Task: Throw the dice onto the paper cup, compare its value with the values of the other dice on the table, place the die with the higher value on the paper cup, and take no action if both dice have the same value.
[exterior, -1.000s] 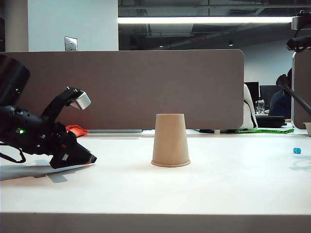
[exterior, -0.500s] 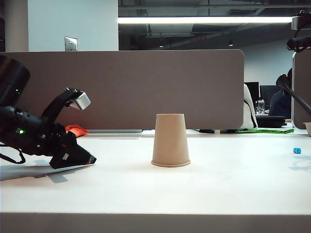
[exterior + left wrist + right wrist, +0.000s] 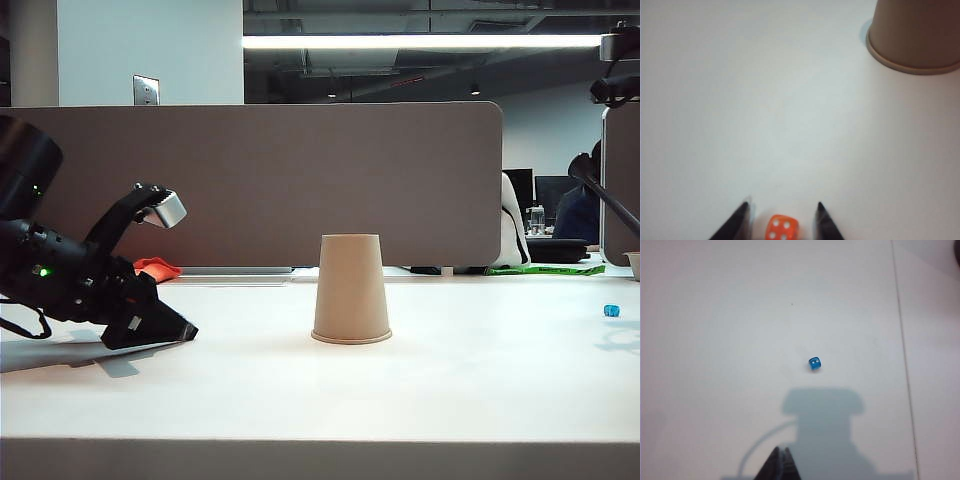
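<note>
The tan paper cup (image 3: 351, 288) stands upside down mid-table; its rim also shows in the left wrist view (image 3: 912, 62). My left gripper (image 3: 185, 328) lies low on the white table (image 3: 420, 390) left of the cup, open. In its wrist view the orange die (image 3: 781, 228) rests on the table between the two fingertips, with gaps on both sides, four pale pips facing the camera; the gripper (image 3: 782, 207) does not hold it. The blue die (image 3: 611, 310) lies at the far right; it shows two pips (image 3: 814, 363). My right gripper (image 3: 780, 452) hovers shut, well short of it.
An orange-red cloth (image 3: 158, 268) lies behind the left arm by the grey partition (image 3: 270, 180). A green strip (image 3: 548, 269) lies at the table's back right. The right arm's shadow falls on the table just short of the blue die.
</note>
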Available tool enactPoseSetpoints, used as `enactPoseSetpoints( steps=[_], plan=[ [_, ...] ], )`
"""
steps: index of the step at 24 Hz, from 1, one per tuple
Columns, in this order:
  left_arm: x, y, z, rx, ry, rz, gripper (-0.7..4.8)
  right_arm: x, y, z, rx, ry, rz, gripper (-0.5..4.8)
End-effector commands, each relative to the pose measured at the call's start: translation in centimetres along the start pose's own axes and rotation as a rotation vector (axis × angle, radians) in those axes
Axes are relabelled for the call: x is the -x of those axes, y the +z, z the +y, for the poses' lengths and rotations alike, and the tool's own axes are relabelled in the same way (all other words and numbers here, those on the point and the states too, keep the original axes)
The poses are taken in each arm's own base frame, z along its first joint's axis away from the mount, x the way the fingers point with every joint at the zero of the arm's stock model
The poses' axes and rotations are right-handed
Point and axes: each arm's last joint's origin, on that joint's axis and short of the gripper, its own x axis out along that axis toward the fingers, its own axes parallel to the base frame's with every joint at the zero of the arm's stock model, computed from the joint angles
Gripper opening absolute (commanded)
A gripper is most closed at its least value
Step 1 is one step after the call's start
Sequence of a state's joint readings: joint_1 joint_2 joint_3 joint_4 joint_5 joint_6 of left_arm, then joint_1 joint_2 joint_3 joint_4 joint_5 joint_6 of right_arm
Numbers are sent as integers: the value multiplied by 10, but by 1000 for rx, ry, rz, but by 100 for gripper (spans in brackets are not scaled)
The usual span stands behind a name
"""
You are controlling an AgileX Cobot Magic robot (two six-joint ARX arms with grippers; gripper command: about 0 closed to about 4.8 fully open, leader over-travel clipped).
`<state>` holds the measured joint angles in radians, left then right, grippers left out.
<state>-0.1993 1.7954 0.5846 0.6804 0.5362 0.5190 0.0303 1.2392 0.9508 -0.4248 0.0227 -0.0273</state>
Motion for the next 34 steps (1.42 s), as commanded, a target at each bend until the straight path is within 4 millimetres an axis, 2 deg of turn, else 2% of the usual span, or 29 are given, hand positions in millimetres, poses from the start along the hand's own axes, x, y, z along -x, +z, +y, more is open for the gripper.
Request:
enactPoseSetpoints(
  steps=[1, 3, 10, 23, 26, 28, 29, 34],
  plan=[
    [0, -1, -1, 11, -9, 9, 110, 2, 2, 0, 3, 3, -18, -2],
    [0, -1, -1, 11, -9, 9, 81, 2, 2, 0, 3, 3, -18, -1],
    [0, 2, 1, -7, 3, -19, 79, 2, 2, 0, 3, 3, -18, -2],
    [7, 34, 11, 25, 23, -342, 80, 2, 2, 0, 3, 3, -18, -1],
    [5, 30, 10, 54, 23, -299, 107, 2, 2, 0, 3, 2, -17, -2],
    [4, 25, 8, 83, 4, -252, 173, 2, 2, 0, 3, 3, -17, -2],
    [3, 22, 7, 99, -4, -223, 188, 2, 2, 0, 3, 3, -16, -2],
    [1, 13, 3, 65, -32, -146, 189, 2, 1, 0, 3, 2, -10, -2]
  ],
)
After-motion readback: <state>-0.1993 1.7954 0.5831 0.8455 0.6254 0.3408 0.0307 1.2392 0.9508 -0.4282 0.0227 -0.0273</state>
